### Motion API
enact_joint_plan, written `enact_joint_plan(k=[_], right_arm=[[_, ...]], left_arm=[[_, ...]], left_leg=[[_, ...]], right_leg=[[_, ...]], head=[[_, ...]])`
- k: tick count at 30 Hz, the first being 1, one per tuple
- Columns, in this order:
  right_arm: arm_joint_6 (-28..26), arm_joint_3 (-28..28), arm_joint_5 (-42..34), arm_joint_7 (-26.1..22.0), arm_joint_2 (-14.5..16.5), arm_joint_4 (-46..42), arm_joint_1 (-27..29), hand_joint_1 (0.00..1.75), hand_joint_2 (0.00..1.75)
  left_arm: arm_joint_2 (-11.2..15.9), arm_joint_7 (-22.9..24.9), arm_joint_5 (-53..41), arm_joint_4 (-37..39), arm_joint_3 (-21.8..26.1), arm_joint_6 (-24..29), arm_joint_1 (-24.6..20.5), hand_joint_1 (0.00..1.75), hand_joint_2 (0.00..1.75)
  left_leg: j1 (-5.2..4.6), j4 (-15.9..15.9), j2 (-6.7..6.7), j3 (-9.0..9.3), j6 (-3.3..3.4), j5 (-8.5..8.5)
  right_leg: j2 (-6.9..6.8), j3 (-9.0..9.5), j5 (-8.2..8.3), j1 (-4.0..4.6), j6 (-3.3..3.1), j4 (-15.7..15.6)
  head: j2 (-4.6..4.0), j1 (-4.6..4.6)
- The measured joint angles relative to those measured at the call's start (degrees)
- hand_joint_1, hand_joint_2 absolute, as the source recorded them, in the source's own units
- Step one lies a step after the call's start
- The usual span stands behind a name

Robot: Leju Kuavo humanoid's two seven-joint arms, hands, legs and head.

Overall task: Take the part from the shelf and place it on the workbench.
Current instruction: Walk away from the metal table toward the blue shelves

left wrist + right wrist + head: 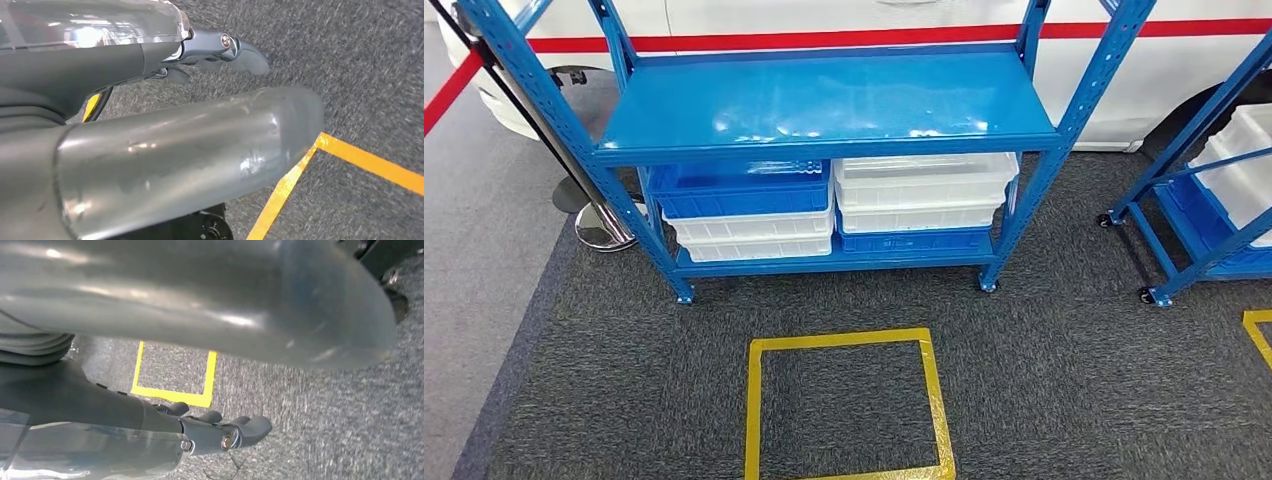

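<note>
A blue metal shelf [824, 100] stands ahead of me in the head view, its top board bare and glossy. On its lower level sit a blue bin [739, 190] over white bins [754, 235] on the left, and white bins [924, 180] over a blue bin [914, 241] on the right. What the bins hold is hidden from this angle. My left hand [190, 130] hangs over the grey carpet with fingers [240, 52] stretched out and holds nothing. My right hand [210, 325] also hangs over the carpet, fingers [235, 430] extended and holding nothing.
A yellow tape square [939, 400] marks the carpet in front of the shelf. A second blue shelf on wheels [1184, 230] with white bins stands at the right. A chrome stanchion base [604, 225] with a red belt is at the left, and a white vehicle [1124, 80] is behind.
</note>
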Motion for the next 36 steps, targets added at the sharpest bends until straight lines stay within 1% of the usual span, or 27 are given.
enact_joint_plan(k=[1, 2, 4, 5, 6, 7, 8, 9, 10, 11, 12, 15, 16, 18, 19, 20, 21, 22, 23, 25, 27, 28, 30, 32, 34, 35, 36], right_arm=[[0.0, 0.0, 0.0, 0.0, 0.0, 0.0, -0.1, 0.00, 0.00], [0.0, 0.0, 0.1, 0.0, 0.1, 0.0, -0.1, 0.00, 0.00], [0.0, 0.0, 0.1, 0.0, 0.4, 0.0, -0.1, 0.00, 0.00], [0.0, 0.0, 0.1, 0.1, 0.6, 0.0, -0.1, 0.00, 0.00], [0.0, 0.0, 0.1, 0.1, 0.7, 0.0, 0.0, 0.00, 0.00], [0.0, 0.0, 0.1, 0.1, 0.7, 0.0, 0.1, 0.00, 0.00], [0.0, -0.1, 0.1, 0.1, 0.7, 0.0, 0.2, 0.00, 0.00], [0.0, -0.1, 0.1, 0.1, 0.7, 0.0, 0.4, 0.00, 0.00], [0.0, -0.1, 0.1, 0.1, 0.7, 0.0, 0.5, 0.00, 0.00], [0.0, -0.1, 0.1, 0.1, 0.7, 0.0, 0.5, 0.00, 0.00], [0.0, -0.2, 0.1, 0.1, 0.7, 0.0, 0.5, 0.00, 0.00], [0.0, -0.3, 0.1, 0.1, 0.7, 0.0, 0.4, 0.00, 0.00], [0.0, -0.4, 0.1, 0.0, 0.7, 0.0, 0.4, 0.00, 0.00], [0.0, -0.5, 0.2, 0.0, 0.4, 0.0, 0.4, 0.00, 0.00], [0.0, -0.5, 0.2, 0.0, 0.2, 0.0, 0.3, 0.00, 0.00], [0.0, -0.5, 0.2, -0.1, 0.0, 0.0, 0.3, 0.00, 0.00], [0.0, -0.5, 0.2, -0.1, -0.2, 0.0, 0.3, 0.00, 0.00], [0.0, -0.5, 0.2, -0.1, -0.3, 0.0, 0.3, 0.00, 0.00], [0.0, -0.5, 0.2, -0.1, -0.3, 0.0, 0.4, 0.00, 0.00], [0.0, -0.5, 0.3, -0.1, -0.3, 0.0, 0.4, 0.00, 0.00], [0.1, -0.6, 0.5, -0.2, -0.3, 0.2, 0.3, 0.00, 0.00], [0.1, -0.6, 0.6, -0.2, -0.3, 0.2, 0.2, 0.00, 0.00], [0.1, -0.7, 0.6, -0.2, -0.3, 0.2, 0.0, 0.00, 0.00], [0.0, -0.8, 0.7, -0.2, -0.3, 0.2, -0.1, 0.00, 0.00], [0.0, -0.8, 0.8, -0.3, 0.0, 0.2, -0.1, 0.00, 0.00], [0.0, -0.8, 0.8, -0.2, 0.2, 0.2, -0.1, 0.00, 0.00], [0.0, -0.8, 0.8, -0.2, 0.4, 0.2, -0.1, 0.00, 0.00]], left_arm=[[-0.1, 0.0, 0.0, 0.0, 0.0, 0.0, 0.0, 0.00, 0.00], [-0.1, 0.0, 0.0, 0.0, 0.0, 0.0, 0.0, 0.00, 0.00], [-0.1, 0.0, 0.0, 0.0, 0.0, -0.1, -0.1, 0.00, 0.00], [-0.1, 0.0, 0.0, 0.0, 0.0, -0.1, -0.1, 0.00, 0.00], [-0.2, 0.0, 0.0, 0.0, 0.0, -0.1, -0.1, 0.00, 0.00], [-0.2, 0.0, 0.0, 0.0, 0.0, -0.1, 0.0, 0.00, 0.00], [-0.2, 0.0, 0.0, 0.0, 0.0, -0.1, 0.1, 0.00, 0.00], [-0.3, 0.0, 0.0, 0.0, 0.0, -0.1, 0.2, 0.00, 0.00], [-0.3, 0.0, 0.0, 0.0, 0.0, -0.1, 0.2, 0.00, 0.00], [-0.3, 0.0, -0.1, 0.0, 0.0, -0.1, 0.1, 0.00, 0.00], [-0.3, 0.0, -0.1, 0.0, 0.0, -0.1, 0.0, 0.00, 0.00], [-0.4, 0.0, -0.1, 0.0, 0.0, -0.2, -0.2, 0.00, 0.00], [-0.4, 0.0, -0.1, -0.1, 0.0, -0.2, -0.2, 0.00, 0.00], [-0.4, 0.0, -0.1, -0.1, 0.0, -0.3, -0.3, 0.00, 0.00], [-0.4, 0.0, -0.1, -0.1, 0.0, -0.3, -0.3, 0.00, 0.00], [-0.4, 0.0, -0.1, -0.1, 0.0, -0.3, -0.2, 0.00, 0.00], [-0.4, 0.0, -0.1, -0.1, 0.0, -0.3, -0.1, 0.00, 0.00], [-0.4, 0.0, -0.1, -0.1, 0.0, -0.3, 0.0, 0.00, 0.00], [-0.4, 0.0, -0.1, -0.1, 0.0, -0.3, 0.0, 0.00, 0.00], [-0.2, 0.0, -0.2, -0.1, 0.0, -0.3, 0.2, 0.00, 0.00], [0.0, 0.1, -0.4, -0.1, 0.0, -0.2, 0.4, 0.00, 0.00], [0.0, 0.1, -0.5, -0.1, 0.0, -0.1, 0.4, 0.00, 0.00], [0.0, 0.2, -0.7, -0.2, 0.0, 0.0, 0.2, 0.00, 0.00], [-0.1, 0.2, -0.9, -0.2, 0.0, 0.1, 0.0, 0.00, 0.00], [-0.1, 0.2, -1.1, -0.2, -0.1, 0.3, -0.1, 0.00, 0.00], [-0.1, 0.2, -1.1, -0.2, -0.1, 0.5, -0.2, 0.00, 0.00], [-0.1, 0.3, -1.1, -0.2, -0.1, 0.6, -0.2, 0.00, 0.00]], left_leg=[[0.18, -0.6, -0.10, 0.80, 0.27, -0.14], [0.35, -0.9, -0.14, 1.55, 0.46, -0.33], [0.43, -1.1, -0.25, 2.45, 0.67, -1.00], [0.47, -1.1, -0.36, 2.96, 0.61, -1.46], [0.53, -1.1, -0.50, 3.62, 0.47, -1.98], [0.62, -1.1, -0.64, 4.42, 0.24, -2.57], [0.74, -1.1, -0.75, 5.27, -0.06, -3.22], [0.81, -1.0, -0.81, 6.03, -0.41, -3.91], [0.83, -0.9, -0.91, 6.66, -0.80, -4.61], [0.80, -0.8, -0.93, 7.00, -1.23, -5.28], [0.74, -0.7, -0.95, 7.42, -1.67, -5.75], [0.84, 0.7, -0.80, 7.85, -2.63, -6.09], [0.93, 2.6, -0.67, 6.96, -2.81, -6.32], [1.06, 9.1, -0.37, 3.25, -3.16, -8.12], [1.07, 12.5, -0.30, 0.77, -3.31, -9.75], [1.08, 15.1, -0.27, -1.39, -3.36, -11.26], [1.06, 16.1, -0.26, -2.93, -3.28, -12.14], [0.99, 15.4, -0.26, -3.70, -3.05, -11.79], [0.87, 13.0, -0.25, -3.71, -2.63, -10.01], [0.26, 6.6, -0.18, -2.96, -1.31, -3.97], [-0.39, 3.1, -0.23, -2.36, -0.27, -0.29], [-0.59, 2.8, -0.32, -2.19, -0.10, -0.04], [-0.32, 1.9, -0.34, -1.30, 0.13, 0.22], [0.13, 0.7, -0.34, -0.40, 0.46, 0.25], [0.21, 0.4, -0.29, 0.13, 0.72, -0.09], [0.20, 0.4, -0.29, 0.32, 0.77, -0.34], [0.19, 0.4, -0.32, 0.62, 0.76, -0.65]], right_leg=[[0.17, -1.11, -0.11, -0.04, 0.23, 2.1], [0.39, -3.08, -0.77, -0.11, 0.43, 5.1], [0.67, -8.10, -3.48, -0.29, 0.76, 11.6], [0.71, -10.34, -4.63, -0.45, 0.95, 13.6], [0.71, -11.75, -4.80, -0.60, 1.13, 14.1], [0.71, -12.31, -3.68, -0.74, 1.28, 12.9], [0.70, -12.07, -1.22, -0.87, 1.41, 10.2], [0.70, -11.53, 2.19, -0.99, 1.48, 6.6], [0.68, -11.04, 4.49, -0.96, 1.32, 3.6], [0.68, -10.70, 6.17, -0.87, 1.03, 1.7], [0.70, -10.65, 6.80, -0.78, 0.61, 0.8], [0.80, -9.61, 6.14, -0.68, -0.84, 0.5], [0.77, -8.99, 5.86, -0.66, -1.27, 0.4], [0.68, -7.99, 5.19, -0.58, -1.88, 0.2], [0.69, -7.58, 4.78, -0.49, -2.05, 0.1], [0.73, -7.10, 4.32, -0.38, -2.14, 0.1], [0.77, -6.49, 3.80, -0.25, -2.17, 0.1], [0.81, -5.75, 3.24, -0.11, -2.18, 0.1], [0.83, -4.93, 2.66, 0.05, -2.17, 0.1], [0.84, -3.58, 1.60, 0.31, -2.06, 0.0], [1.04, -2.88, 0.78, 0.41, -1.61, 0.0], [1.16, -2.57, 0.47, 0.43, -1.25, 0.0], [1.19, -1.98, -0.13, 0.47, -0.63, -0.3], [1.13, -2.96, -1.82, 0.47, -0.16, 2.3], [1.11, -6.93, -4.64, 0.18, 0.23, 8.9], [1.10, -9.23, -5.53, 0.02, 0.43, 12.3], [1.08, -10.93, -5.37, -0.14, 0.61, 14.3]], head=[[0.00, 0.00], [0.00, 0.01], [0.00, 0.00], [0.00, 0.00], [0.00, 0.00], [0.00, 0.01], [0.00, 0.01], [0.00, 0.01], [0.00, 0.01], [0.00, 0.01], [0.00, 0.01], [0.00, -0.01], [0.00, -0.01], [0.00, -0.01], [0.00, -0.01], [0.00, -0.01], [0.00, -0.01], [0.00, -0.02], [0.00, -0.01], [0.00, 0.01], [0.00, 0.01], [0.00, 0.02], [0.00, 0.00], [0.00, 0.01], [0.00, 0.02], [0.00, 0.02], [0.00, 0.02]])
